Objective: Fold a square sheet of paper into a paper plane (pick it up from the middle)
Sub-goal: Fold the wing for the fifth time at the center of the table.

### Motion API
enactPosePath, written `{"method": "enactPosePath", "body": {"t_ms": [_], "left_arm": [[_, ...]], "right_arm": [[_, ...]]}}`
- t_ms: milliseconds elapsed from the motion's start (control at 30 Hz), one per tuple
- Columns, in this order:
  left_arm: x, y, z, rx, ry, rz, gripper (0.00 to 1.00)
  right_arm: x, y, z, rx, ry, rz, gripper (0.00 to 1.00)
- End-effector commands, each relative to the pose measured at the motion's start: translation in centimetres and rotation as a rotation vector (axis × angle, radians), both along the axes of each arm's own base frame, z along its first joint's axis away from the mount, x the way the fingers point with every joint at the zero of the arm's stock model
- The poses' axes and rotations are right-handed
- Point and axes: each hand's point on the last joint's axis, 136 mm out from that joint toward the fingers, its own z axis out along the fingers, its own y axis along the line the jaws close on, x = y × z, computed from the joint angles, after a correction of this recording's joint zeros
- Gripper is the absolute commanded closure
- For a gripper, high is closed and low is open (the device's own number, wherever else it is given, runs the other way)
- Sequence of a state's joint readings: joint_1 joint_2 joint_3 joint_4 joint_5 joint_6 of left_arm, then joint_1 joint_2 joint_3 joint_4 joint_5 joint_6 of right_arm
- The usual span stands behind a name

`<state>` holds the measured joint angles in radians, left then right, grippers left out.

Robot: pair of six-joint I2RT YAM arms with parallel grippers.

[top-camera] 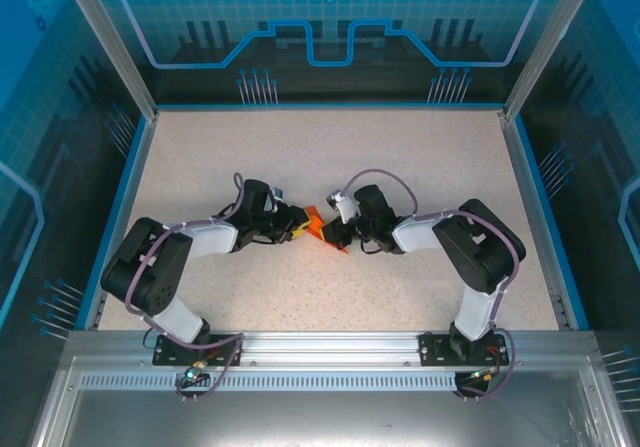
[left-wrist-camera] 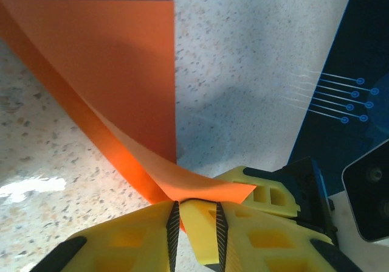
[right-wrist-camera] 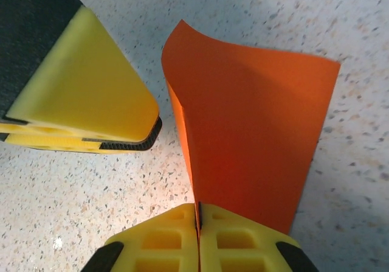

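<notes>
Now | right fingers point(right-wrist-camera: 158, 241) clamp orange sheet point(right-wrist-camera: 249, 138) | left fingers point(left-wrist-camera: 121, 241) alongside, closure unclear | speckled table point(right-wrist-camera: 73, 205) beneath

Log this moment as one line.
orange paper sheet: creased, mid-table | right gripper: shut on its edge | left gripper: at its corner, grip unclear

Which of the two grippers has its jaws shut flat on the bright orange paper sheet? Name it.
The right gripper: its yellow jaws meet with the bright orange paper sheet pinched between them. The left gripper has its jaws apart.
</notes>
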<state>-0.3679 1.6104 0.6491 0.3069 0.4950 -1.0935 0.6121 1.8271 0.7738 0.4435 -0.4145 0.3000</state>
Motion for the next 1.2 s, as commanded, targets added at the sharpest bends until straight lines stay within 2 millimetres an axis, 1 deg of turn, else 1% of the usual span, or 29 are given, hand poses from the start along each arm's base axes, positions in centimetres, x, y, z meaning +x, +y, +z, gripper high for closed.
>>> {"method": "enactPosePath", "body": {"t_ms": [0,200,300,400,567,667,700,733,900,1000,1067,1167], "left_arm": [[-0.3,-0.4,-0.3,-0.014,-0.016,-0.016,0.75],[-0.7,-0.1,-0.9,0.003,-0.022,-0.021,0.77],[-0.9,0.0,-1.1,0.008,-0.030,-0.029,0.78],[-0.9,0.1,-1.4,0.019,-0.038,-0.032,0.79],[-1.1,0.3,-1.8,0.034,-0.043,-0.032,0.80],[-1.0,0.3,-1.8,0.039,-0.050,-0.032,0.80],[-0.9,0.4,-1.9,0.042,-0.050,-0.030,0.81],[-0.9,0.4,-1.9,0.041,-0.049,-0.029,0.81],[-0.7,0.3,-2.2,0.041,-0.048,-0.031,0.82],[-0.3,0.1,-2.1,0.037,-0.057,-0.033,0.82],[0.0,0.0,-2.0,0.034,-0.063,-0.033,0.83],[0.3,-0.1,-2.2,0.042,-0.065,-0.031,0.83]], "right_arm": [[0.2,0.9,0.5,0.061,0.062,0.017,0.93],[0.3,1.4,-0.3,0.077,0.125,0.026,0.93],[0.8,1.3,-0.5,0.089,0.155,0.011,0.93],[0.8,1.5,-0.7,0.102,0.190,0.015,0.93],[0.3,1.3,-1.5,0.099,0.239,0.018,0.93],[-0.1,1.3,-1.9,0.093,0.254,0.026,0.91],[0.5,1.6,-1.4,0.102,0.242,0.028,0.90],[0.6,1.7,-1.3,0.103,0.240,0.029,0.89],[0.4,1.6,-1.8,0.094,0.259,0.029,0.85],[0.3,1.6,-2.0,0.093,0.271,0.029,0.86],[0.3,1.6,-2.1,0.090,0.279,0.026,0.89],[0.1,1.5,-2.3,0.084,0.287,0.026,0.90]]}}
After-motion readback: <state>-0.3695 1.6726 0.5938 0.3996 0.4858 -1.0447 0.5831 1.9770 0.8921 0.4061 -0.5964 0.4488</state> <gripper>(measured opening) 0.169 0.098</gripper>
